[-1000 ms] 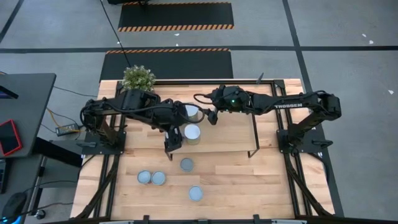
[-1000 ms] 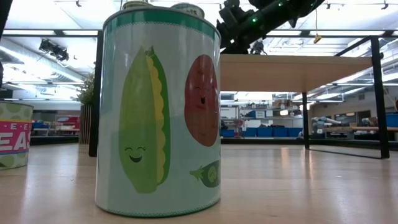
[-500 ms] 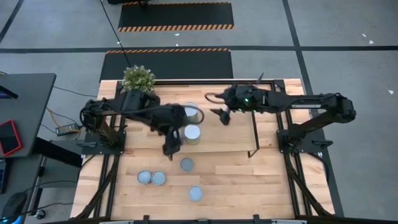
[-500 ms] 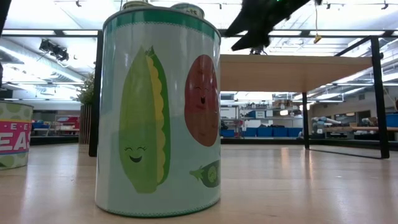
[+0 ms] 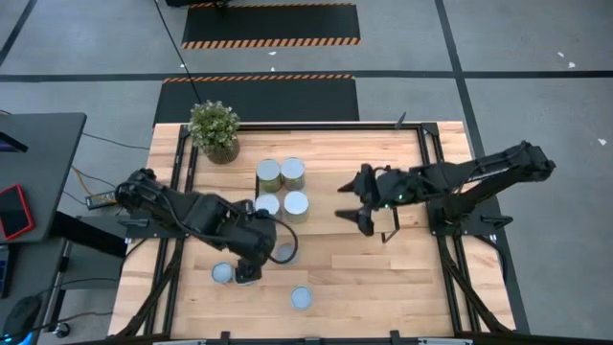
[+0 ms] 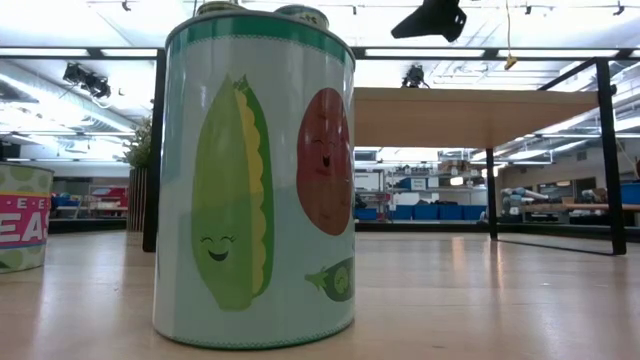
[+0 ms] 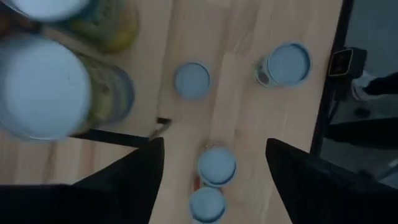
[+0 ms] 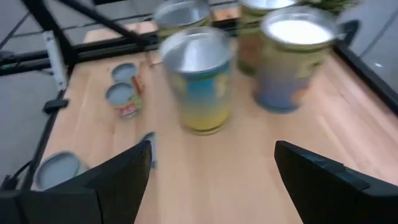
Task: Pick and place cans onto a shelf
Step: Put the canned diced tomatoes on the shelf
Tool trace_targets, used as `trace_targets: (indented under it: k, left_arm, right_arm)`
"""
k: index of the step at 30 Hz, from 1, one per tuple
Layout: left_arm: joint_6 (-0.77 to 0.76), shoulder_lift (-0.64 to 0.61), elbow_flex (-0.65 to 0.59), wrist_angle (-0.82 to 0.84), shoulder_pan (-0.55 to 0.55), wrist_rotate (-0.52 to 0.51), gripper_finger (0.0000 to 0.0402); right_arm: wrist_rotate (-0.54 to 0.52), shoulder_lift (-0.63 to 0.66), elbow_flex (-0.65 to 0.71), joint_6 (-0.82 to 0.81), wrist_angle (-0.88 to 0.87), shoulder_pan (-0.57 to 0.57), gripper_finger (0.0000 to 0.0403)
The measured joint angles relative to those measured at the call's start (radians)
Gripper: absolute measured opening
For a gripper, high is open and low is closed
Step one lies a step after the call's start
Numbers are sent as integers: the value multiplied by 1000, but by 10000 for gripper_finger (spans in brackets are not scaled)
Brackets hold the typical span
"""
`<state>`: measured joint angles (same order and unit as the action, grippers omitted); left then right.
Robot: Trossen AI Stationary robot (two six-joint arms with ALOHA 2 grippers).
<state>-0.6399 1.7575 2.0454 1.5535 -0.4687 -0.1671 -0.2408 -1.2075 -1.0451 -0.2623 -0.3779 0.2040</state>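
Four cans stand upright on the shelf (image 5: 335, 153) in a square: two at the back (image 5: 269, 172) (image 5: 292, 172) and two in front (image 5: 268, 204) (image 5: 296, 204). Others stand on the table: one (image 5: 287, 252), one (image 5: 302, 298), and a pair at near left (image 5: 222, 273). My left gripper (image 5: 249, 271) is open above that pair, which shows between its fingers in the left wrist view (image 7: 216, 167). My right gripper (image 5: 350, 213) is open and empty, right of the shelf's cans (image 8: 199, 81), and shows high up in the low view (image 6: 430, 20).
A potted plant (image 5: 214, 125) stands at the far left corner by the shelf. Black rod frames (image 5: 388, 192) close the shelf's short ends. In the low view one can (image 6: 255, 180) stands close to the camera and another (image 6: 22, 215) at the left.
My left gripper has gone from the shelf's front cans toward the near edge and a little left, and now hangs over the pair of cans there. My right gripper has drawn back from the shelf's back cans toward the right and near edges. The cans have stayed put.
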Motion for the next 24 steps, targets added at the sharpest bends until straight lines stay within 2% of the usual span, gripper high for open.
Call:
trace_targets:
  k: [8,14,20,24]
  left_arm:
    - [-174,-66,-182,-83,-111,-6,250]
    - [-270,-199,-374,-112,-188,-5,217]
    - [-271,-332,-628,-288,-217,15,193]
    - [-265,-409,-758,-364,-220,-16,181]
  right_arm:
    - [24,-51,-3,-84,26,159,347]
    - [-65,-69,-4,-137,59,257,347]
    - [-117,-117,-8,-247,107,318,347]
    - [-140,-195,-97,-267,80,347,347]
